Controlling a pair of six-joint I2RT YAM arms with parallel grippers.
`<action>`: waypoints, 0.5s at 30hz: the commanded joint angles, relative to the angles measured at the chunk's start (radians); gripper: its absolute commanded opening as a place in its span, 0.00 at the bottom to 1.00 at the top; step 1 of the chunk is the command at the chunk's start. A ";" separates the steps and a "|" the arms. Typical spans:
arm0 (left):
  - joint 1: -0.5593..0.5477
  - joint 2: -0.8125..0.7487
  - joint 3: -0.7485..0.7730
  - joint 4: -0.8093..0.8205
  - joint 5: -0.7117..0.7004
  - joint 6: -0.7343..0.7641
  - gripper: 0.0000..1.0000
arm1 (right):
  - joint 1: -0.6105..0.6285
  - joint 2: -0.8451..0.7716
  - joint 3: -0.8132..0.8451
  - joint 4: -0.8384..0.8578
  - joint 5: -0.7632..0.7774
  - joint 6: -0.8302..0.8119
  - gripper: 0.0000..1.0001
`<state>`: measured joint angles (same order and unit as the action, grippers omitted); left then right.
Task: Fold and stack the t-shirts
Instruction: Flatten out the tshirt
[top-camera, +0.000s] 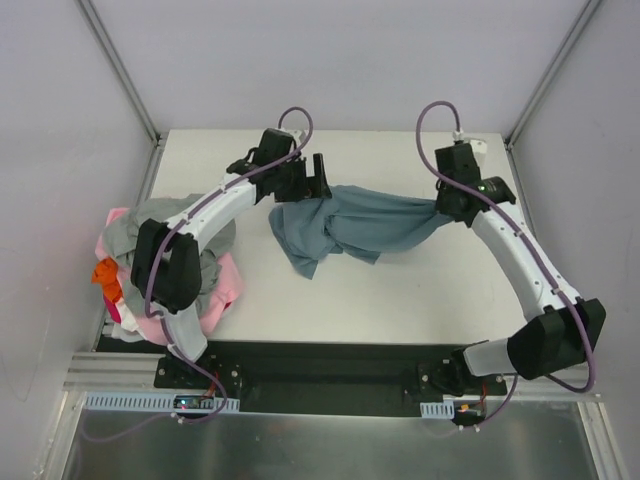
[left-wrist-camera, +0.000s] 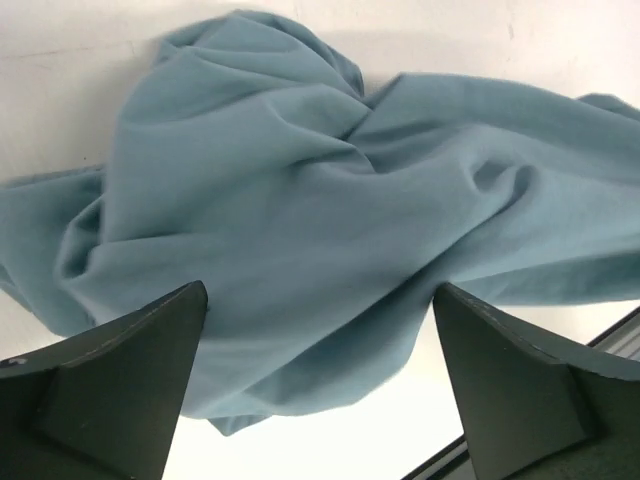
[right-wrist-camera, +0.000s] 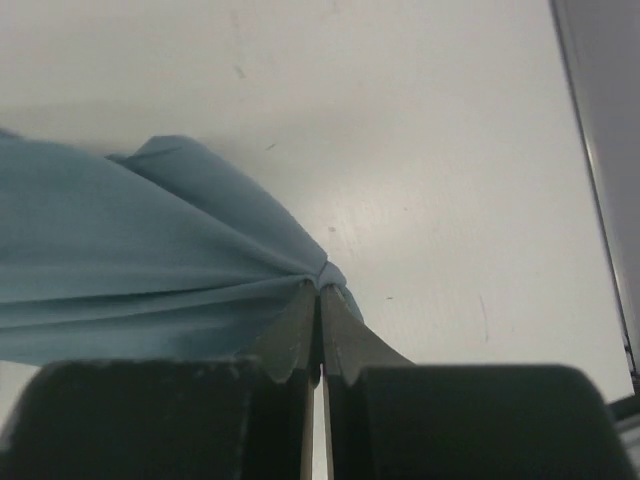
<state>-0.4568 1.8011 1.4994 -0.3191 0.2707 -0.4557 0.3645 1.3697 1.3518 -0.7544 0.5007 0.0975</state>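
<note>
T-shirts, nearest first: closest to the arm bases, at the left edge of the counter (top-camera: 400, 300), sits a heap of clothes (top-camera: 222, 288) waiting its turn. I can pick out pink, grey and orange fabric in there, so three garments at least, but it's too bunched up for a real count. Further out, mid-counter, lies one blue t-shirt (top-camera: 350, 228), crumpled and drawn out sideways. Nothing looks folded or stacked yet.

It looks like thin soft jersey, light and floppy, so I'd guess it sags and bunches wherever it isn't held. Best bet is taking it by the hem or shoulder corners, not a fistful of the middle.

The right gripper (right-wrist-camera: 320, 292) is pinched tight on a tuck of cloth at the shirt's right end. Furthest back, the left gripper (top-camera: 312, 185) hangs over the shirt's left end with its jaws spread wide, holding nothing. So that's one gripper on the one blue shirt.
</note>
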 joint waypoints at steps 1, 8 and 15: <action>0.006 -0.132 0.026 -0.017 -0.037 -0.011 0.99 | -0.145 0.063 0.136 0.024 0.001 0.008 0.01; -0.068 -0.500 -0.364 -0.026 -0.275 -0.237 0.91 | -0.275 0.336 0.343 0.038 -0.131 0.028 0.01; -0.169 -0.413 -0.482 -0.025 -0.275 -0.365 0.85 | -0.305 0.373 0.250 0.050 -0.212 0.082 0.01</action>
<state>-0.5819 1.2808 1.0519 -0.3214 0.0380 -0.7170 0.0689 1.7752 1.6424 -0.7074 0.3336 0.1440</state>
